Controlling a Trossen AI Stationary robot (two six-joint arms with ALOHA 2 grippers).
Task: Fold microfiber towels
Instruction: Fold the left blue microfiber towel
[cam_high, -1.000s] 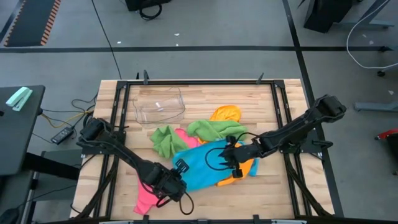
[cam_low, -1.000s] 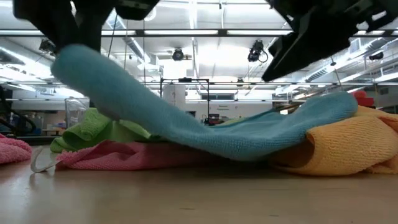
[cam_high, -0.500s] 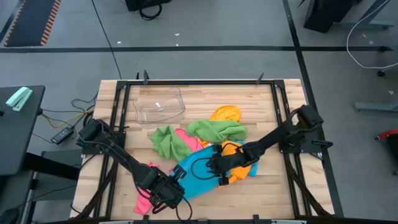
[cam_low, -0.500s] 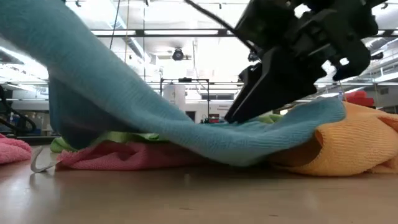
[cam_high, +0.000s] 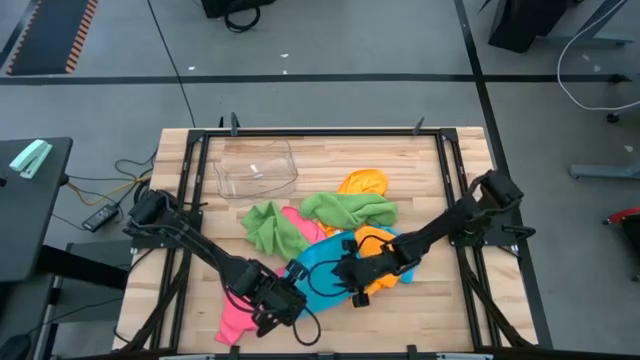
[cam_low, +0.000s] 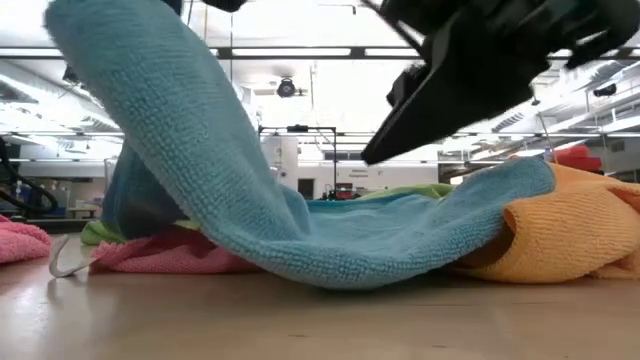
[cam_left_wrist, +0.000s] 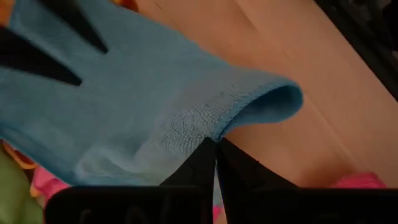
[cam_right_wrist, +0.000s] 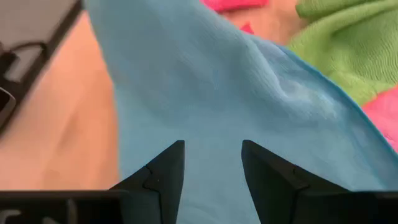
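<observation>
The left gripper (cam_high: 285, 298), low over the near part of the light wooden slatted table (cam_high: 430, 300), has its two dark fingers pinched together on the hemmed edge of the sky-blue square microfiber towel (cam_high: 325, 275), and in the left wrist view that edge (cam_left_wrist: 249, 106) rolls over just ahead of the closed fingertips (cam_left_wrist: 208, 158). From the table-level view the blue cloth (cam_low: 300, 230) rises in a tall drape at the held end and sags down to the wood before climbing again toward the other arm. The right gripper (cam_high: 350, 272) sits just across that towel from the left one, its fingers (cam_right_wrist: 165, 165) standing apart above the blue fabric (cam_right_wrist: 236, 106) with nothing between them; whether they press the cloth down cannot be told. Beyond the right gripper lies the rumpled orange microfiber towel (cam_high: 385, 258), partly under the blue one; farther off are the crumpled green microfiber towels (cam_high: 345, 208), and beside the left gripper the bright pink microfiber towel (cam_high: 235, 318) trails toward the table's edge. The clear plastic tub (cam_high: 256, 168) stands well apart at the far side. The step in hand looks like working the blue towel free of the heap and spreading it. Next, the right gripper likely needs to take a second corner so the cloth can be drawn flat before any fold.
</observation>
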